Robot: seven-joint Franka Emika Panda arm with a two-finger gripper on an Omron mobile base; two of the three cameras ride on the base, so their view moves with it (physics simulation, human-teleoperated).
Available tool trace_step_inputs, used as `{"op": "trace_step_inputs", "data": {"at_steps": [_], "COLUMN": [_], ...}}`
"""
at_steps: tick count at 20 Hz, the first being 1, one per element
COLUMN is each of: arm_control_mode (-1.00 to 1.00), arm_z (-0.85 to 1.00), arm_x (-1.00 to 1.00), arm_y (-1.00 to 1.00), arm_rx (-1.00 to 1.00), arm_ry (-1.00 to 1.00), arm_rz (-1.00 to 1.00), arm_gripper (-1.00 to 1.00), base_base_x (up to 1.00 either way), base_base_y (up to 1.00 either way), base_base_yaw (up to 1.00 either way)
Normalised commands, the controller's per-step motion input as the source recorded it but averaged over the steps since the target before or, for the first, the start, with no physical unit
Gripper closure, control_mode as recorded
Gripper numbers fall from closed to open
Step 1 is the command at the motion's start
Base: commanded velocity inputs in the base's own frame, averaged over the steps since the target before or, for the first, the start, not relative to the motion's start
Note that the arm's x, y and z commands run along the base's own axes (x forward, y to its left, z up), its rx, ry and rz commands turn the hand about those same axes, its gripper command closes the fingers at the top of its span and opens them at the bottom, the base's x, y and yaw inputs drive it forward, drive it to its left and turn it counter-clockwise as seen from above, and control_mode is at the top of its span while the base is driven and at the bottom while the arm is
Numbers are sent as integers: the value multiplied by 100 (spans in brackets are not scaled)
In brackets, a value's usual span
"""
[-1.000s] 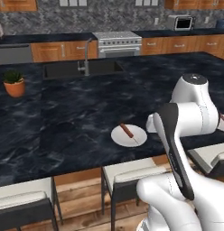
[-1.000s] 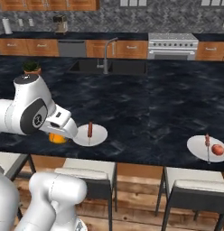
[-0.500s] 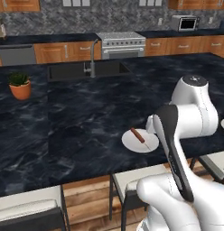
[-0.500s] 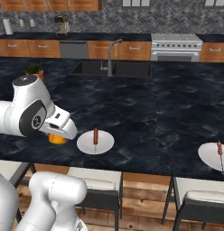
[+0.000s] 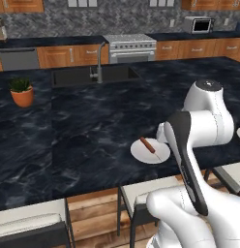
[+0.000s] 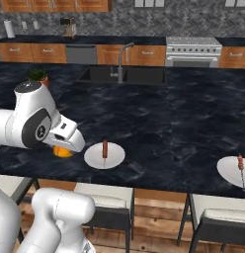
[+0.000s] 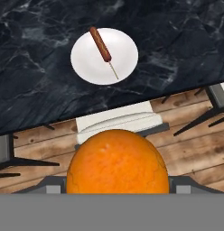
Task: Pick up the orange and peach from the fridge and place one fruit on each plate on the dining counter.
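Round bright-orange fruit, the orange (image 7: 117, 161), sits big at the bottom of the hand view, clenched in the gripper (image 7: 117, 182); grey finger parts show at both its sides. Skin is glossy, finely dimpled, with faint crack-like lines, paler orange at centre, darker at the edges. In the right base view the orange (image 6: 61, 151) peeks out under the white hand, just left of the near white round plate (image 6: 104, 156).

Landmark: that near plate (image 7: 105, 56). It lies on the broad black marbled stone surface (image 6: 169, 118), close to its front edge. A brown sausage on a thin stick (image 7: 101, 44) lies across it; same sausage (image 5: 147, 145) seen on the plate (image 5: 150, 151) in the left base view. In the hand view the orange is below the plate, over the surface's edge, the wooden floor (image 7: 186, 149) and a pale stool seat (image 7: 117, 121).

A second white plate (image 6: 233, 171) lies well to the right of the near plate, also by the front edge, carrying another skewer (image 6: 240, 165) and a red apple, now cut off at the frame edge.

Behind the near plate: dark sink with grey faucet (image 6: 123, 56). Far left of it: green plant in a terracotta pot (image 5: 22, 92). Steel stove (image 6: 193, 51) along the back wall.
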Motion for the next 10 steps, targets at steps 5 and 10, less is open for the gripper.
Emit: {"op": "trace_step_inputs", "data": {"at_steps": [5, 10], "arm_control_mode": [100, -100], "arm_z": [0, 0], "arm_x": [0, 62], "arm_y": [0, 1], "arm_rx": [0, 0], "arm_ry": [0, -1], "arm_rz": [0, -1], "arm_gripper": [100, 100], "base_base_x": [33, 10], "base_base_y": [4, 2], "base_base_yaw": [-1, -1]}}
